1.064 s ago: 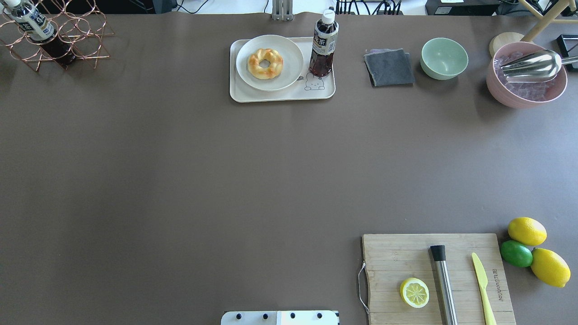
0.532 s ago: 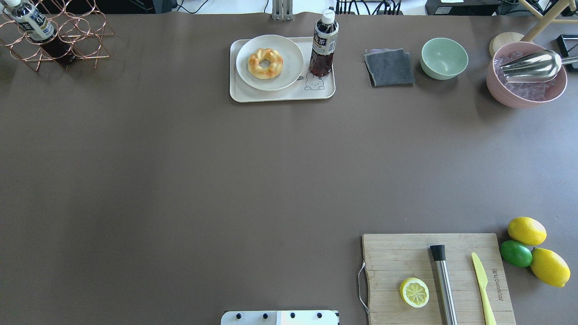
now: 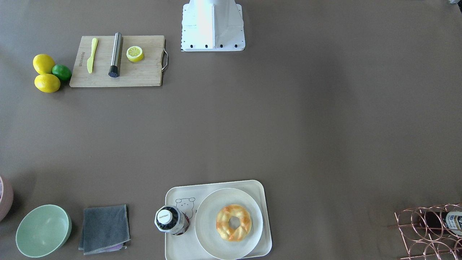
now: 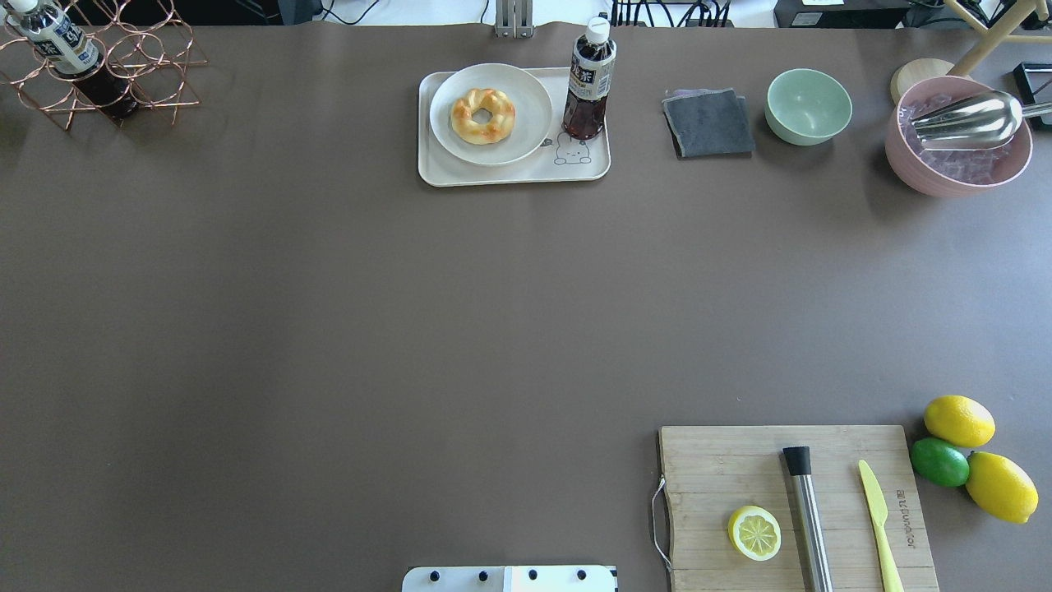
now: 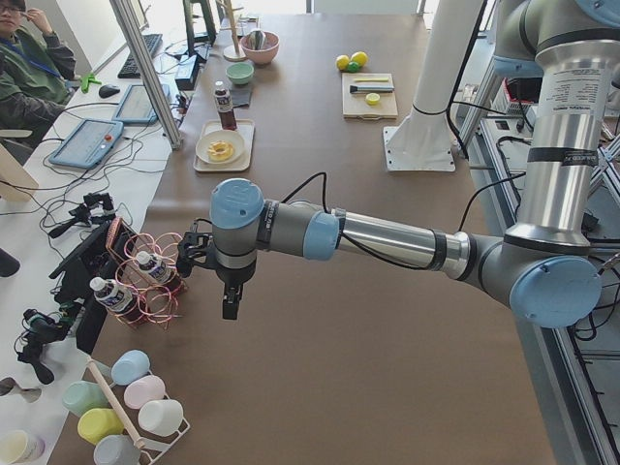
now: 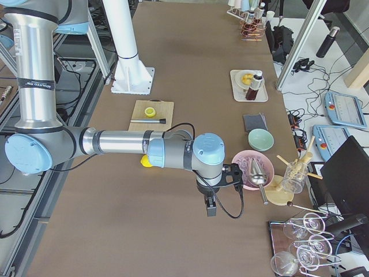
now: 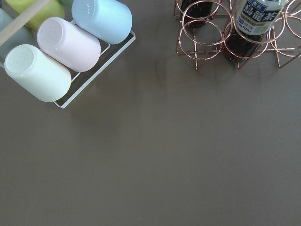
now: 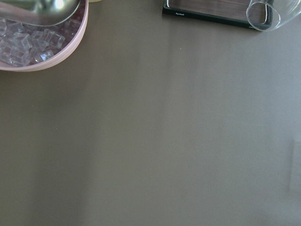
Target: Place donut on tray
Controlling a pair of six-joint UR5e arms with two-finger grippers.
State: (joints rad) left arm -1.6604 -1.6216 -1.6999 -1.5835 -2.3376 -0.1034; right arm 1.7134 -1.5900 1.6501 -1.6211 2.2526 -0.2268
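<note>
Donut (image 4: 483,116) sits on the plate (image 4: 526,90) on the tray (image 4: 509,174), mid far edge. Left gripper (image 5: 229,308) and right gripper (image 6: 211,209) hang at the bench ends (jaws: can't tell). Looks done; don't disturb the bottle (image 4: 588,82).

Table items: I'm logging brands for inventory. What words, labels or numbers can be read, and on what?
"烏龍茶", "SUNTORY": racked bottle label.
"SUNTORY": upright bottle cap.
Board engraving: blurred, unreadable.
Tray script: too small.
Left arm, right arm lettering: too small.
</note>
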